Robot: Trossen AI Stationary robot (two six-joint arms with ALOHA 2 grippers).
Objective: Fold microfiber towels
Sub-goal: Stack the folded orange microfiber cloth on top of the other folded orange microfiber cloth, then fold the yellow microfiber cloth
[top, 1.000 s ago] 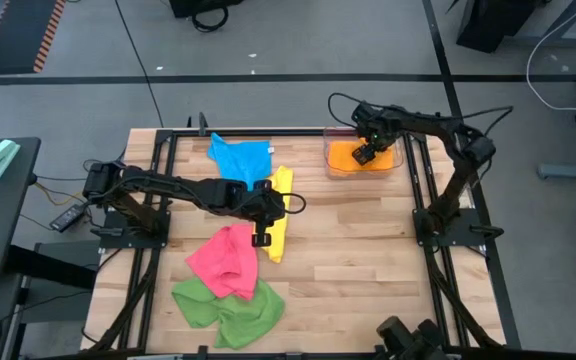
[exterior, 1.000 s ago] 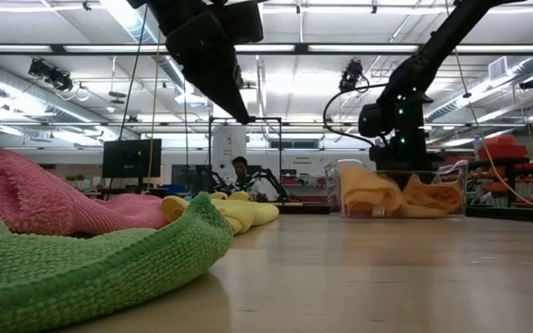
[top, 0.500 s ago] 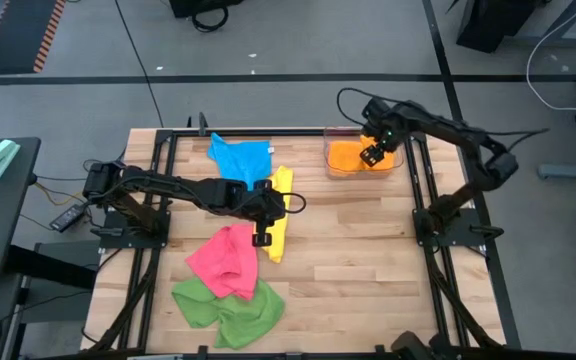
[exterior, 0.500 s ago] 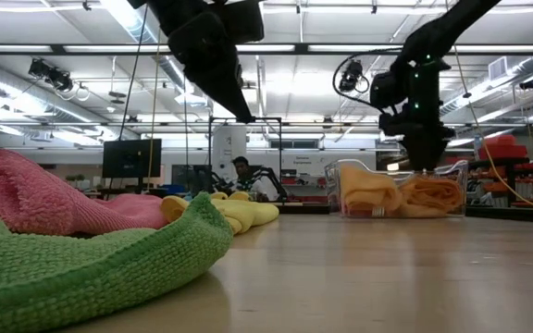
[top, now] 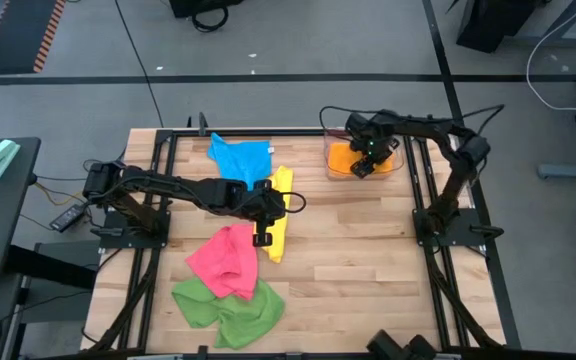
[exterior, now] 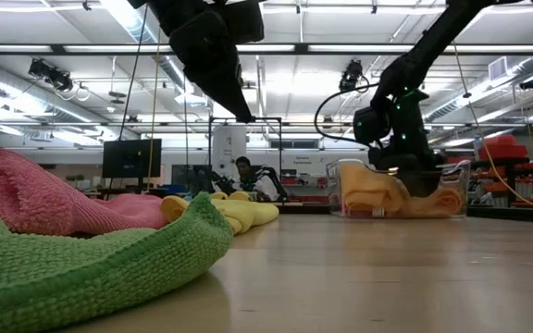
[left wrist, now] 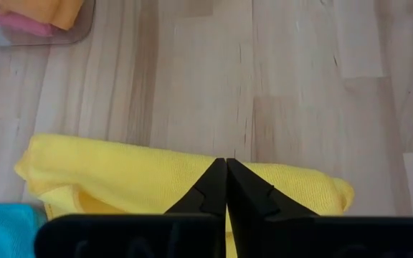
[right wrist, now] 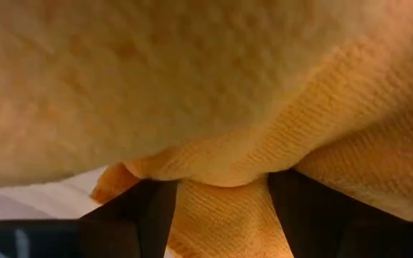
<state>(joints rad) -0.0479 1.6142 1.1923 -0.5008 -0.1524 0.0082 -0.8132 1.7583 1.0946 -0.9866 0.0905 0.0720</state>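
Observation:
Pink (top: 225,258), green (top: 226,305), yellow (top: 280,215) and blue (top: 240,158) towels lie crumpled on the table's left half. An orange towel (top: 341,155) lies in the clear bin (top: 395,172) at the far right. My right gripper (top: 361,167) is open, down inside the bin, its fingers in the orange towel (right wrist: 214,143). My left gripper (left wrist: 226,166) is shut and empty, held above the yellow towel (left wrist: 120,172); it also shows in the low view (exterior: 247,117), well clear of the table. My right gripper comes from above into the bin, and its open fingers (right wrist: 145,211) stand on either side of a fold of the orange towel (right wrist: 221,215) and touch it. The towel lies bunched in the bin, slack.
The table's right and near-right parts are bare wood (top: 368,260). A black frame rail (top: 423,200) runs along the right side. Something pink (left wrist: 20,25) lies under the orange towel in the bin. A person (exterior: 241,171) sits in the room beyond.
My right gripper first rose above the bin and went a little toward the table's right edge, then came back toward the left and down into the bin onto the orange towel.

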